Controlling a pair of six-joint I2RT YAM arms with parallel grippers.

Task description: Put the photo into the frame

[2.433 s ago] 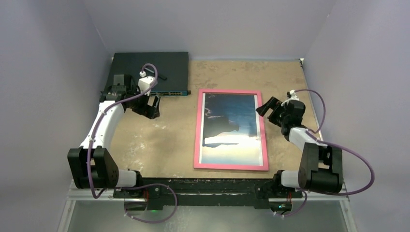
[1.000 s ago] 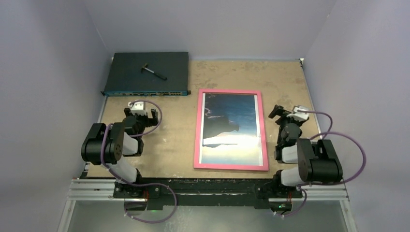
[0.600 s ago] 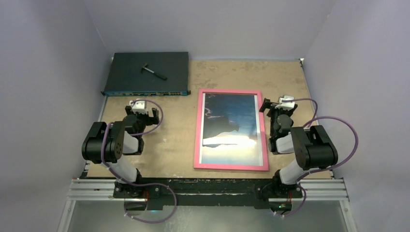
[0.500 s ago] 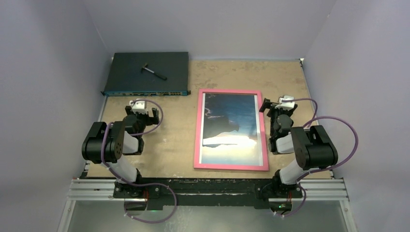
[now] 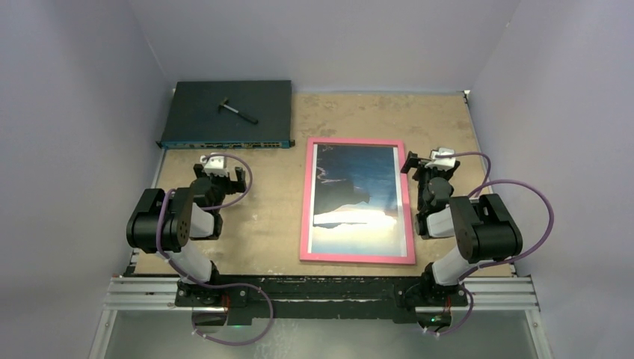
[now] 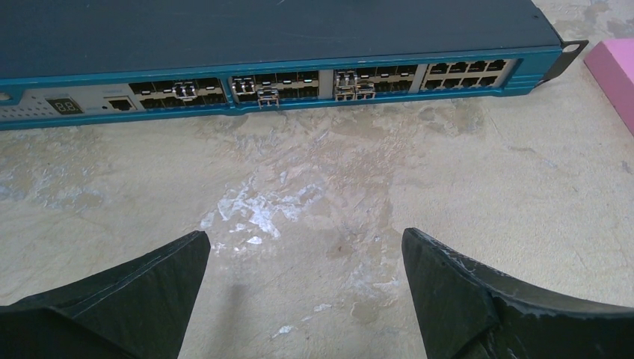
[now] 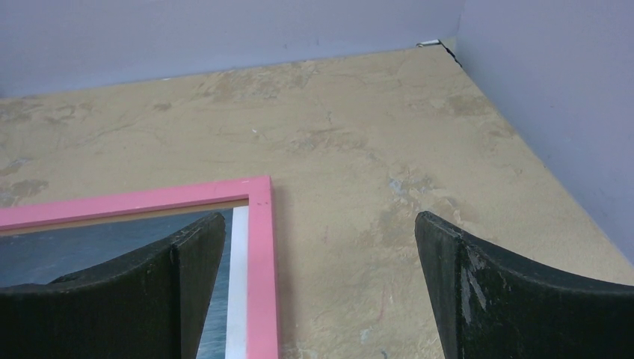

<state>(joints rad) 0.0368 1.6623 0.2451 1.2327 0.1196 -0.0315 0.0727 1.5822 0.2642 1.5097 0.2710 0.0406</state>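
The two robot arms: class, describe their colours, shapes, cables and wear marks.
The left arm and right arm each have bulky black joint housings, white tubular links and a looping purple cable. A white block sits at each wrist. The left gripper and right gripper have broad black wedge fingers with pale edge scuffs.

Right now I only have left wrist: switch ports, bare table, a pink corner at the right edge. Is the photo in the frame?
Observer: Top view says yes. The photo fills the pink border of the frame, picture side up.
Operator: Right gripper holding anything?
Observer: No. The right gripper is open and empty, beside the frame's far right corner.
Operator: Anything on top of the switch?
Observer: One small dark stick-like tool with a pale end lies on top of the switch.
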